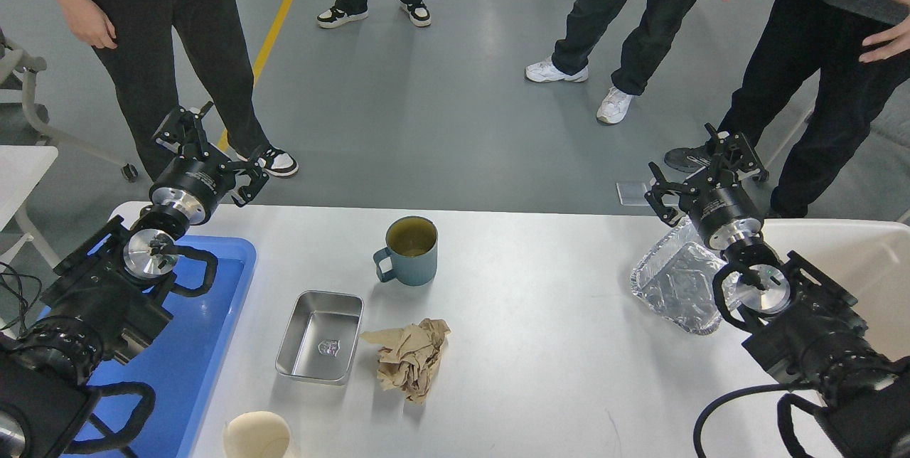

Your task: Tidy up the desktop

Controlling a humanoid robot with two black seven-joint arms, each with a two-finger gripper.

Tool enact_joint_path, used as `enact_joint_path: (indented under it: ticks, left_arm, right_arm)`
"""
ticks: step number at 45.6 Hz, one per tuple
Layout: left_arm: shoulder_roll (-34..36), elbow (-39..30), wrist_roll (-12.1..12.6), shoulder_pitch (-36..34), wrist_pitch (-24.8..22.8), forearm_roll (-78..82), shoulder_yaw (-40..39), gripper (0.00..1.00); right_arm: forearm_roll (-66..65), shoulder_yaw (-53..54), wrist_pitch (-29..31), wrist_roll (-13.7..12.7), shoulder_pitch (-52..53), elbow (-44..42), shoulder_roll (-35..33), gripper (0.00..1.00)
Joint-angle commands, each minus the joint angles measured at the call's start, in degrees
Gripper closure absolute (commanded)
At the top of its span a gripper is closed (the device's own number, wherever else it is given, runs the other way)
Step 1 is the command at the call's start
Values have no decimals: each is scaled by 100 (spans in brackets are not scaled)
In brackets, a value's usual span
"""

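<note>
The white desktop (540,344) fills the lower half of the head view. On it stand a blue-grey mug (407,250) with an olive-brown inside, a shallow steel tray (320,336), a crumpled brown paper (411,358), a crinkled foil tray (675,280) and a beige paper cup (256,437) at the near edge. My left gripper (213,152) hangs open above the far left corner, holding nothing. My right gripper (707,170) is open above the far edge, just beyond the foil tray.
A blue plastic tray (206,344) lies on the left end of the desktop under my left arm. Several people stand on the grey floor beyond the far edge. A small white side table (21,173) sits at the far left.
</note>
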Motion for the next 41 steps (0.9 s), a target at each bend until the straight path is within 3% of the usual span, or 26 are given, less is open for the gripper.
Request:
enact_joint_path:
  ticks: [1, 6, 15, 27, 41]
  left_arm:
    - [122, -163, -14, 32, -90, 21, 699, 3]
    - [570, -706, 83, 58, -29, 38, 1305, 4]
    - [2143, -3439, 337, 479, 972, 30, 2449, 5]
    - [3874, -6085, 461, 1516, 1589, 565, 2493, 4]
    - [6063, -8354, 399, 2396, 1554, 838, 2397, 4]
  right_arm:
    - [-9, 0, -12, 0, 21, -1, 37, 0]
    - [-9, -8, -12, 0, -5, -10, 37, 0]
    - [-9, -17, -12, 0, -32, -10, 37, 0]
    - [-9, -35, -21, 0, -32, -10, 125, 0]
    - [-17, -52, -30, 0, -41, -18, 239, 0]
